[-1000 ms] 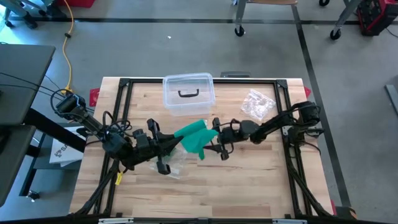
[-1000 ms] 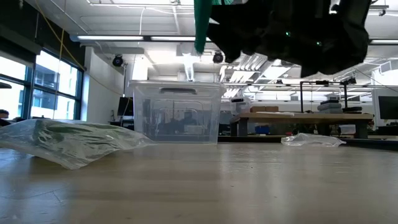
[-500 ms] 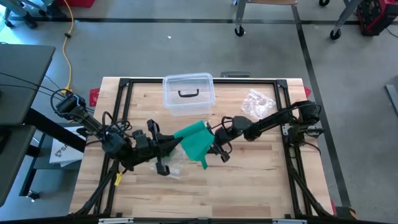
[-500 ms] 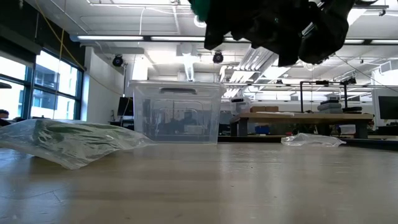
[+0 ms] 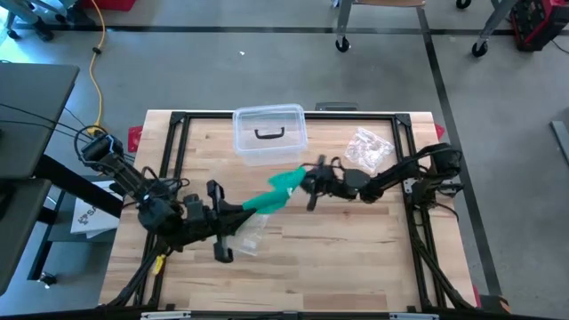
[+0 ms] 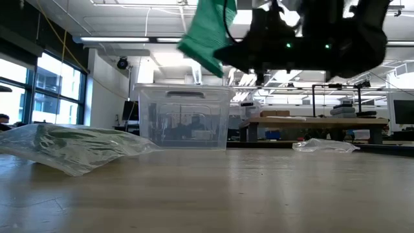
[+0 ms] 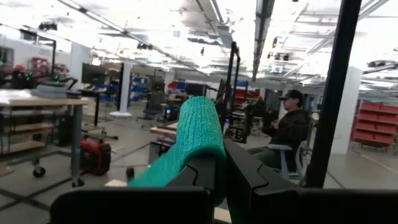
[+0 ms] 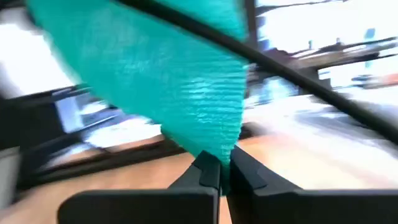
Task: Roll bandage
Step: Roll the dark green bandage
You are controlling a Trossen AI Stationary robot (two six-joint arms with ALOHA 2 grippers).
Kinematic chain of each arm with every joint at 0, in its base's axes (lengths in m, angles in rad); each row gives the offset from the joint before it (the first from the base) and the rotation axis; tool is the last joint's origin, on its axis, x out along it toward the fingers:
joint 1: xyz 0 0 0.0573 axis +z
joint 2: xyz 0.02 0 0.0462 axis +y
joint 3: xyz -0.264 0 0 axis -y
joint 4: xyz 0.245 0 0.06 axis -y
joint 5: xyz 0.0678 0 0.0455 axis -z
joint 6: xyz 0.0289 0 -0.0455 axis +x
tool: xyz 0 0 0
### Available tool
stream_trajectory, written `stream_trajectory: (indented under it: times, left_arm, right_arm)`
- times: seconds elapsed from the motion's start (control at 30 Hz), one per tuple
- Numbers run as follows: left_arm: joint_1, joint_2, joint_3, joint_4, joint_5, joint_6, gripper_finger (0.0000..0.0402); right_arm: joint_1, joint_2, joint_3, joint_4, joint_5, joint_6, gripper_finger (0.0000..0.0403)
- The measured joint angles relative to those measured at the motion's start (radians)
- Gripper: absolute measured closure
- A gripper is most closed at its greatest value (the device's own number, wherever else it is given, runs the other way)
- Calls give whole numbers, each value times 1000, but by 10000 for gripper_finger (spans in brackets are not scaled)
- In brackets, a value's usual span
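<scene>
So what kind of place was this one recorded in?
Likely an industrial lab or workshop: open ceiling with strip lights, workbenches with equipment, red storage racks, and a seated person.

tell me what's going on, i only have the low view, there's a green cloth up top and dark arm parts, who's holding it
Observer: Both. The right end effector is shut on one end of the green woven bandage.
Operator: and the left one
Observer: The left end effector is shut on the other end, so the strip spans between the two arms above the wooden table.
Operator: is it over the clear box
Observer: No. From above, the clear lidded plastic box sits farther back, apart from the bandage.
Operator: anything under it
Observer: A clear plastic bag lies beside the left end effector.
</scene>
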Motion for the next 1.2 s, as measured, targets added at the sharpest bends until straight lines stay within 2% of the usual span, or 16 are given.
stream_trajectory:
  times: [0.2, 0.33, 0.4, 0.5, 0.63, 0.73, 0.83, 0.9, 1.03, 1.2]
  left_arm:
    - [-51, 0, 0, -33, -184, -7, 392]
    - [-49, 0, 0, -92, -280, -61, 392]
    - [-48, 0, 0, -143, -319, -67, 392]
    - [-48, 0, 0, -204, -363, -7, 392]
    - [-33, 0, 0, -215, -420, -1, 392]
    - [-15, 0, 0, -216, -420, -60, 392]
    - [1, 0, 0, -239, -421, -135, 392]
    - [14, 0, 0, -272, -421, -183, 392]
    - [37, 0, 0, -396, -393, -319, 393]
    - [89, 1, 0, -662, -281, -609, 396]
  right_arm:
    - [42, -131, -174, 155, 250, -187, 402]
    - [123, -258, -227, 168, 427, -427, 402]
    - [171, -325, -240, 160, 466, -555, 403]
    - [251, -425, -254, 75, 472, -652, 403]
    - [368, -551, -251, -193, 490, -649, 403]
    - [463, -598, -224, -309, 653, -703, 403]
    - [547, -598, -182, -324, 836, -943, 403]
    - [589, -589, -136, -324, 903, -1131, 403]
    - [642, -548, -33, -325, 902, -1494, 403]
    - [692, -479, 90, -324, 747, -1898, 403]
